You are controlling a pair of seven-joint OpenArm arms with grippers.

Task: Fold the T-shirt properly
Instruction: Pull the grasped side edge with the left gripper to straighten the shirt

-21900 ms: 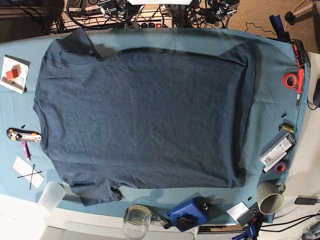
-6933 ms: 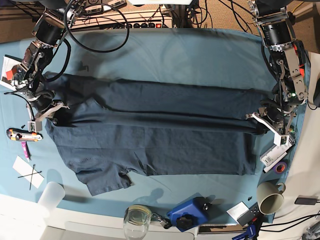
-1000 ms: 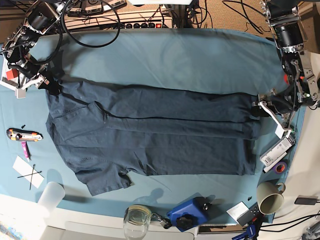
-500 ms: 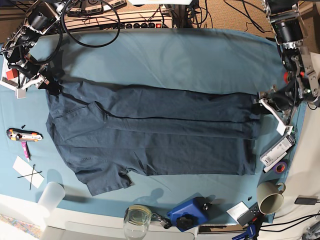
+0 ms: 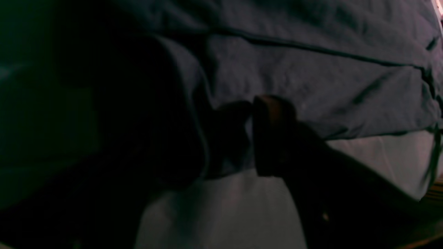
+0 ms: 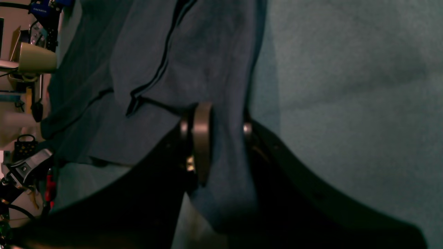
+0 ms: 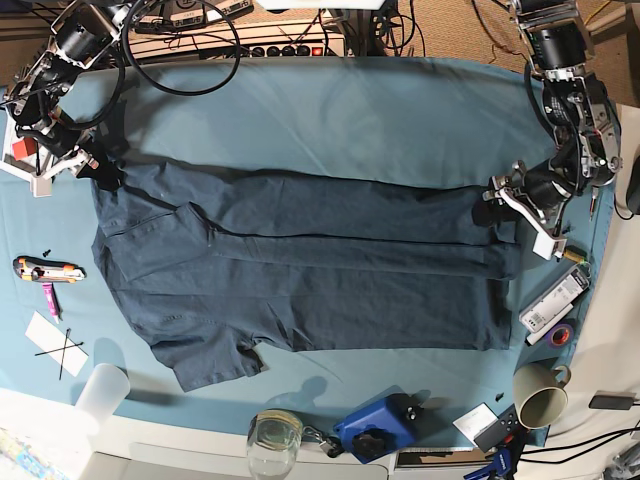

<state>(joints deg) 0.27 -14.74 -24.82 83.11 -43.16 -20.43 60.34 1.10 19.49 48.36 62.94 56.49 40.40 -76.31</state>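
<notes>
Pinching a fold of cloth at the shoulder corner, the right gripper (image 6: 218, 138) has its jaws drawn in on the T-shirt (image 7: 300, 270), which lies half folded lengthways across the teal table cloth (image 7: 350, 110). Over at the hem end the left gripper (image 7: 510, 205) is closing on the shirt's edge, fingers (image 5: 273, 135) straddling the fabric, though whether they have actually caught it I cannot tell.

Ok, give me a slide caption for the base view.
One arm grips and the other closes on the far edge of a half-folded slate-blue T-shirt on a teal table cloth.
</notes>
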